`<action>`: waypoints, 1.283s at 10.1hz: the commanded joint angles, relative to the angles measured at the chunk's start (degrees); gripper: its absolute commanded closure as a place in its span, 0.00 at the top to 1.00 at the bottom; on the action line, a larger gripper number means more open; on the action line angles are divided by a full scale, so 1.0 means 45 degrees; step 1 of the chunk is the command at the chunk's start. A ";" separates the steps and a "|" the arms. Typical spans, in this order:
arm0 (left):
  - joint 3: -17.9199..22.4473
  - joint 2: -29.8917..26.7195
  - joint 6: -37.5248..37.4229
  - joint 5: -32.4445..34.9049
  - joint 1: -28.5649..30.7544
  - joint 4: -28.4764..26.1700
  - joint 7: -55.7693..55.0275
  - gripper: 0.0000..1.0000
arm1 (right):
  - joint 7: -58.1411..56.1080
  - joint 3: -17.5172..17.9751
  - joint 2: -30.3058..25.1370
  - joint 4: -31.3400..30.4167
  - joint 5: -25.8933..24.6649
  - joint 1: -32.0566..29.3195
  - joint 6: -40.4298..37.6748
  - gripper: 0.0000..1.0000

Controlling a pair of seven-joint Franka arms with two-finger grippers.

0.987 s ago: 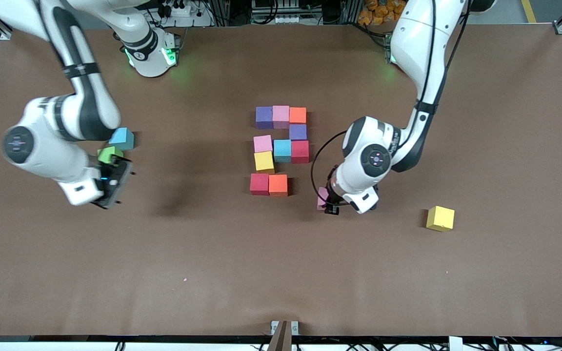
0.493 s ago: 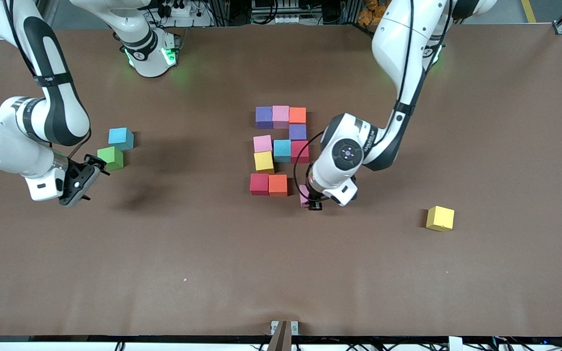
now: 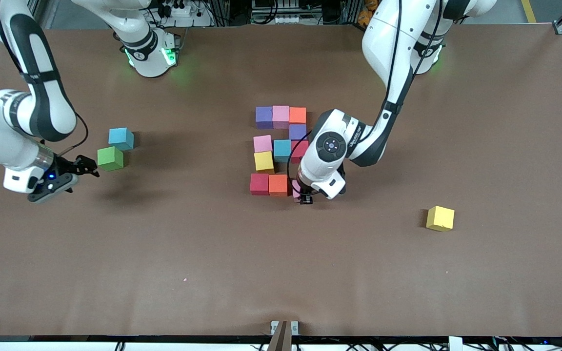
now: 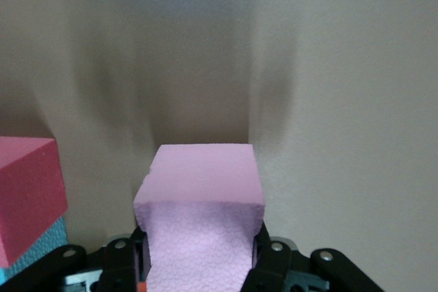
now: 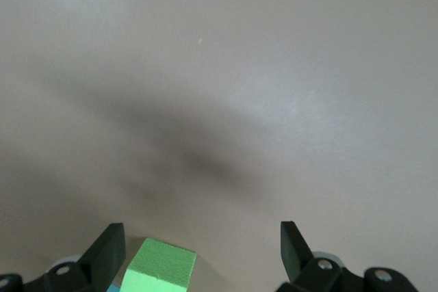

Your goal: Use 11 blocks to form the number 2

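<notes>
Still clamped on the pink cube (image 4: 200, 217) at frame centre: left gripper (image 3: 302, 194) fingers, squeezing opposite flat faces. Probably light, soft, grippy foam. Idle at frame's left, fingers apart: right gripper (image 3: 86, 167).

Your left end effector (image 3: 303, 195) grips a pink block (image 4: 202, 220) beside the orange block (image 3: 278, 185); the other blocks of the number 2 (image 3: 281, 148) lie beside it.
</notes>
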 commanded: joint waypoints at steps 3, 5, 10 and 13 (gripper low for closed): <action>-0.0495 -0.0044 0.0543 0.0755 0.0055 -0.0275 -0.0038 0.47 | 0.5120 0.0745 -0.2221 0.1550 -0.0102 -0.0180 -0.3722 1.00; -0.0535 -0.0044 0.0563 0.0816 0.0075 -0.0353 0.0156 0.47 | 0.7208 0.0944 -0.2513 0.2881 -0.0102 -0.0180 -0.5622 1.00; -0.0633 -0.0044 0.0661 0.0796 0.0134 -0.0275 0.0216 0.65 | 0.8829 0.0925 -0.2770 0.6160 -0.1274 -0.0123 -0.9976 1.00; -0.0653 -0.0141 0.0661 0.0816 0.0153 -0.0236 0.0255 1.00 | 0.9636 0.0944 -0.2750 0.7260 -0.1274 0.0229 -1.1001 1.00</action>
